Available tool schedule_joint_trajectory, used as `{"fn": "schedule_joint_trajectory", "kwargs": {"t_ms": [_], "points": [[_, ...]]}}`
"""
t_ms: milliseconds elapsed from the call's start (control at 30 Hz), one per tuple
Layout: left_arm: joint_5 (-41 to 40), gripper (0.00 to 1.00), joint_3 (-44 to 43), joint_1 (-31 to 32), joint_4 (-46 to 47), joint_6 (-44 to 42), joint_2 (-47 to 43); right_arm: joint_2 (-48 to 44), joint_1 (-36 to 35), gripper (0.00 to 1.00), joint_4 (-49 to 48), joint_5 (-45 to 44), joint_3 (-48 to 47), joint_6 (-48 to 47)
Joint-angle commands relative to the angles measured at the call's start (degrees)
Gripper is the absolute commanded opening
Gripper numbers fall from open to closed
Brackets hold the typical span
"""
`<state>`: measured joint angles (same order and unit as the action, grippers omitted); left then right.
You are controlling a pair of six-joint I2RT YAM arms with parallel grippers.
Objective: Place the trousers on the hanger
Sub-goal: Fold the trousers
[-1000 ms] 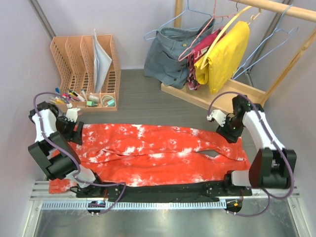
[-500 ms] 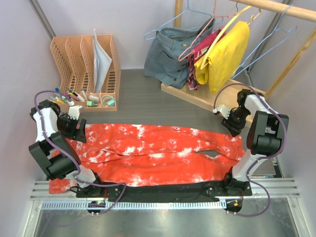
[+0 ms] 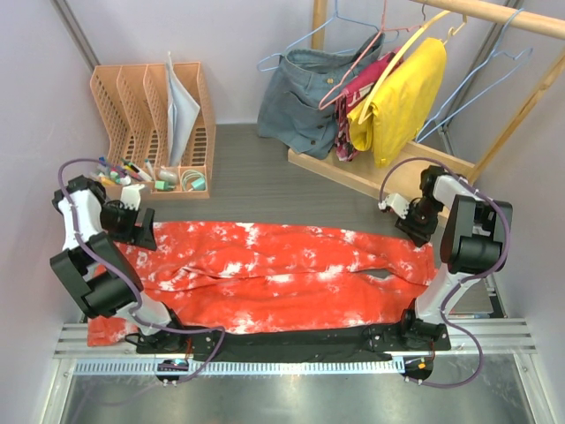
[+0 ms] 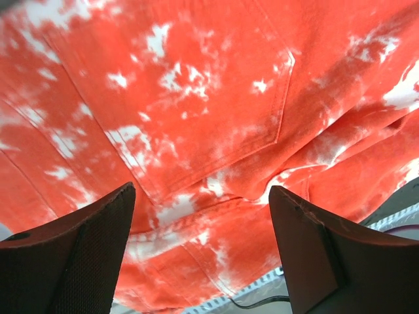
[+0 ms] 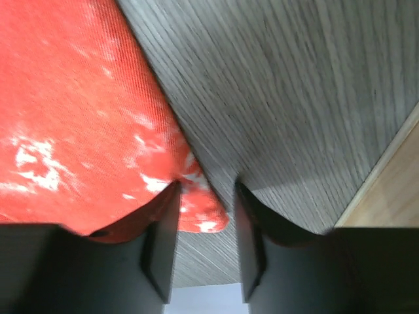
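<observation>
Soft red-orange tie-dye fabric trousers [image 3: 282, 269] lie flat across centre of grey wood-grain counter [image 3: 247, 185]; limp, light, will sag, so grab waistband & hem edges. Left pincer [image 4: 201, 196] released above back pocket; right pincer [image 5: 206, 190] part-open astride hem corner, frame right, not clamped
</observation>
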<state>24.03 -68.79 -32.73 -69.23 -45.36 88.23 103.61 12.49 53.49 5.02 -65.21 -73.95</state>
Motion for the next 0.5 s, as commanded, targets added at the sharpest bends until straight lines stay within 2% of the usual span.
{"fn": "schedule_joint_trajectory", "kwargs": {"t_ms": [0,33,100,133,233,467], "points": [[5.93,0.83,-8.0,0.12,-1.59,-8.04,3.26,1.24,0.34,0.35,-4.54,-1.06,4.3,-2.6],[6.81,0.83,-9.41,0.04,-2.39,-10.07,5.36,1.15,0.34,0.26,-4.54,-1.24,4.56,-2.69],[8.75,0.82,-13.18,0.12,-3.8,-14.89,7.39,0.37,0.34,0.14,-4.54,-1.32,5.26,-3.39],[9.45,0.81,-14.34,0.12,-4.94,-17.28,9.14,0.19,0.43,0.03,-4.54,-1.59,5.44,-3.56],[11.3,0.77,-18.03,0.12,-10.2,-29.29,11.96,-0.16,0.34,0.01,-4.54,-1.76,4.74,-2.95],[7.09,0.7,-22.95,0.12,-8.81,-37.85,20.83,-1.04,0.34,0.01,-3.05,-0.97,2.19,-2.51]]}}
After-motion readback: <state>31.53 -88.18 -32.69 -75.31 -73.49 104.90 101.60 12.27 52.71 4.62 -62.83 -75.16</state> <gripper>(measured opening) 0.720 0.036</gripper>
